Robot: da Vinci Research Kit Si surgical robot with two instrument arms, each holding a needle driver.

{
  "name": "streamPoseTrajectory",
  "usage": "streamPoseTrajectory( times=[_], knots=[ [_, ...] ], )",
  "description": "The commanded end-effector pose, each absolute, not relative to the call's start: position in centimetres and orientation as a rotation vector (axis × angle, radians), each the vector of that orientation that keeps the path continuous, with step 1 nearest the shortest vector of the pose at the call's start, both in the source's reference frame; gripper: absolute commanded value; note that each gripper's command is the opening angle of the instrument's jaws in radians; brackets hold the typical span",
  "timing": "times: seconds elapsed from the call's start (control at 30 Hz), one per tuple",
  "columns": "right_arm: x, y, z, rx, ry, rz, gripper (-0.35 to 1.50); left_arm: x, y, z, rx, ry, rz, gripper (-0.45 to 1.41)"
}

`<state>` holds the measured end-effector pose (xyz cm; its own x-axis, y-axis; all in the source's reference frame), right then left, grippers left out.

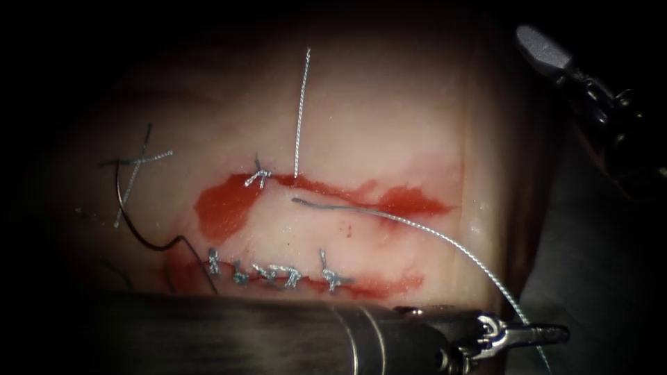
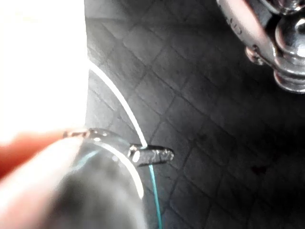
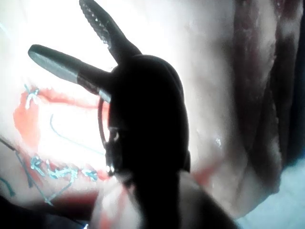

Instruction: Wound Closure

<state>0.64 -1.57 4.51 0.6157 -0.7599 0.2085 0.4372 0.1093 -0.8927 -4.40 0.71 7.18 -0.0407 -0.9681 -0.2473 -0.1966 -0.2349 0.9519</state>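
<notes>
Left arm's shaft (image 1: 278, 340) spans the foreground; its pincer (image 1: 535, 335) is clamped on the thread (image 1: 458, 246) beyond the tissue's (image 1: 389, 125) right edge. From there the thread arcs back to the cut (image 1: 333, 189), entering just below it, and a second strand (image 1: 301, 111) rises from the cut's upper lip. Right pincer (image 3: 62, 33) hangs wide apart, holding nothing. Finished knots (image 1: 278, 274) line a lower cut. Needle: cannot be made out. Judged step: thread management; next needs steady, gentle tension.
</notes>
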Motion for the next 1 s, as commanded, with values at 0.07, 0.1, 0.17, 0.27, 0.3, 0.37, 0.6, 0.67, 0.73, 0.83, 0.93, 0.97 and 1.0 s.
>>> streamPoseTrajectory(
  times=[0.07,0.1,0.17,0.27,0.3,0.37,0.6,0.67,0.73,0.83,0.93,0.97,1.0],
  knots=[
    [0.85,-1.7,4.6,-1.191,0.393,-0.979,1.30,-4.09,0.8,7.2,1.507,-1.133,-1.327,-0.45],
    [0.90,-1.7,4.6,-1.204,0.387,-1.023,1.26,-3.92,0.9,7.1,1.485,-1.088,-1.310,-0.45],
    [1.04,-1.8,4.7,-1.247,0.387,-1.129,1.09,-3.66,1.1,7.1,1.409,-1.044,-1.273,-0.45],
    [1.24,-1.8,4.7,-1.338,0.396,-1.276,0.86,-3.23,1.4,7.2,1.209,-0.950,-1.196,-0.45],
    [1.37,-1.8,4.8,-1.382,0.379,-1.335,0.64,-2.91,1.5,7.3,1.049,-0.851,-1.123,-0.45],
    [1.47,-1.8,4.8,-1.418,0.356,-1.399,0.44,-2.57,1.6,7.3,0.920,-0.735,-1.050,-0.45],
    [1.95,-1.4,5.2,-1.452,0.225,-1.551,0.64,-1.35,2.4,7.6,0.303,-0.353,-0.335,-0.45],
    [2.07,-1.3,5.3,-1.431,0.204,-1.557,0.67,-1.17,2.5,7.6,0.241,-0.303,-0.285,-0.45],
    [2.16,-1.3,5.4,-1.411,0.208,-1.579,0.51,-1.06,2.5,7.6,0.187,-0.285,-0.242,-0.45],
    [2.40,-1.2,5.7,-1.396,0.275,-1.651,0.15,-1.03,2.7,7.6,0.081,-0.270,-0.184,-0.45],
    [2.55,-1.2,5.9,-1.422,0.286,-1.666,0.49,-1.11,2.8,7.7,0.037,-0.308,-0.199,-0.45],
    [2.60,-1.2,6.0,-1.433,0.297,-1.674,0.47,-1.14,2.8,7.7,0.024,-0.325,-0.196,-0.45],
    [2.62,-1.3,6.0,-1.449,0.304,-1.680,0.47,-1.16,2.8,7.7,0.015,-0.342,-0.217,-0.45]
  ],
)
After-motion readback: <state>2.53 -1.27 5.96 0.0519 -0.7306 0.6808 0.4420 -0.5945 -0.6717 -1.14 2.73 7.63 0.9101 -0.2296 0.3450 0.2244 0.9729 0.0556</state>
